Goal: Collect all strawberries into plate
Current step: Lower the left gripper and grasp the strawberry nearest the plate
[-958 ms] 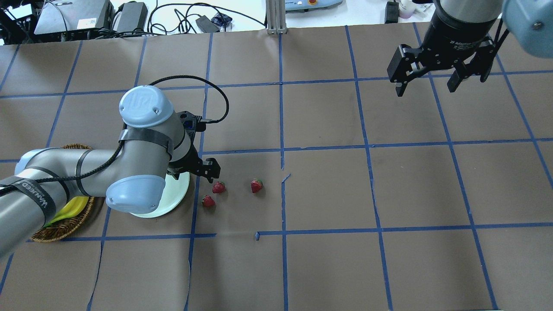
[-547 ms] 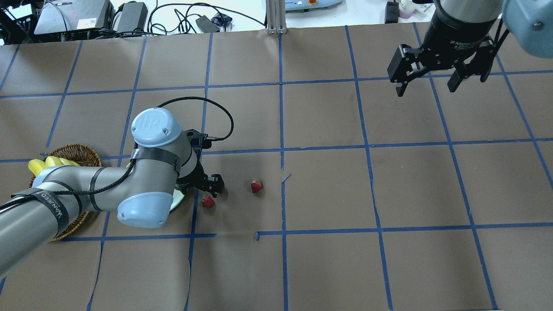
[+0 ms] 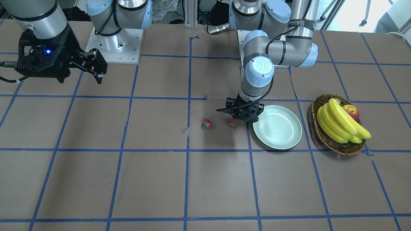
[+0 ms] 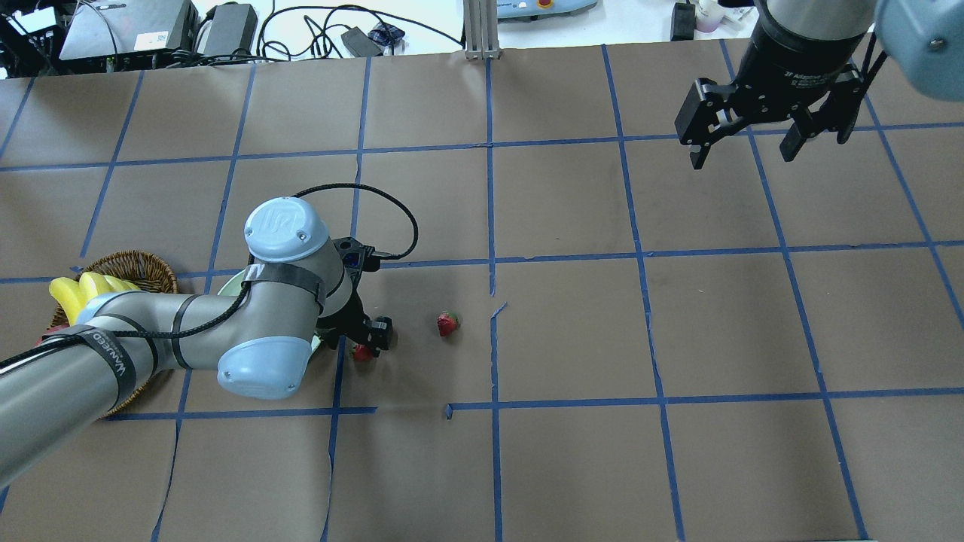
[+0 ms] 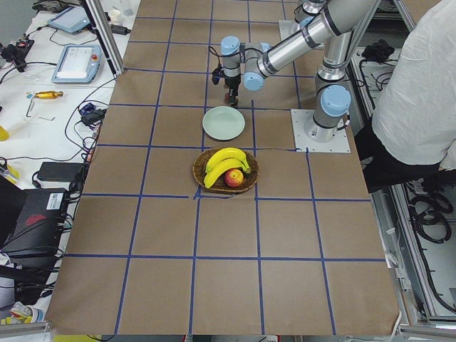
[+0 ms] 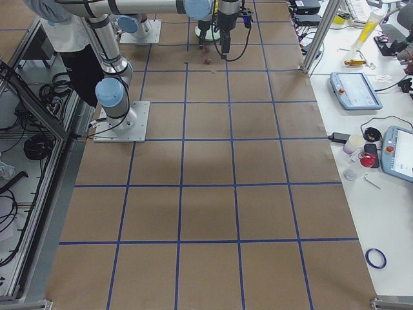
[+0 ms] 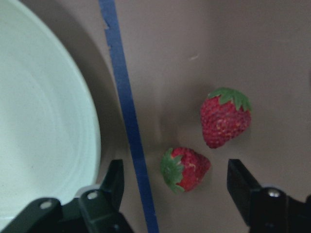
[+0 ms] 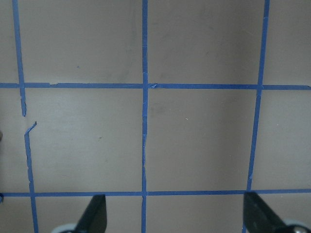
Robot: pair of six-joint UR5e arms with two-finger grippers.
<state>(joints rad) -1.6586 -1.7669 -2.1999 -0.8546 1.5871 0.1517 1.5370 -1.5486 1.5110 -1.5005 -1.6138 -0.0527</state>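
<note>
Three small red strawberries lie on the brown paper. In the left wrist view one strawberry (image 7: 187, 168) lies between the fingers of my open left gripper (image 7: 177, 187), and a second (image 7: 226, 118) lies just beyond it. The third (image 4: 447, 324) lies alone further right, also seen from the front (image 3: 206, 123). The left gripper (image 4: 367, 340) hangs low over the near pair, beside the mint-green plate (image 3: 277, 126), whose rim shows in the left wrist view (image 7: 73, 126). My right gripper (image 4: 743, 156) is open and empty, high at the far right.
A wicker basket (image 3: 321, 134) with bananas (image 3: 340, 123) and an apple (image 3: 351, 111) stands beside the plate, away from the strawberries. From overhead my left arm hides most of the plate (image 4: 318, 342). Blue tape lines cross the paper.
My left arm has swung toward the robot's side and right, bringing its gripper down over the two strawberries near the plate. The right arm has not moved.
</note>
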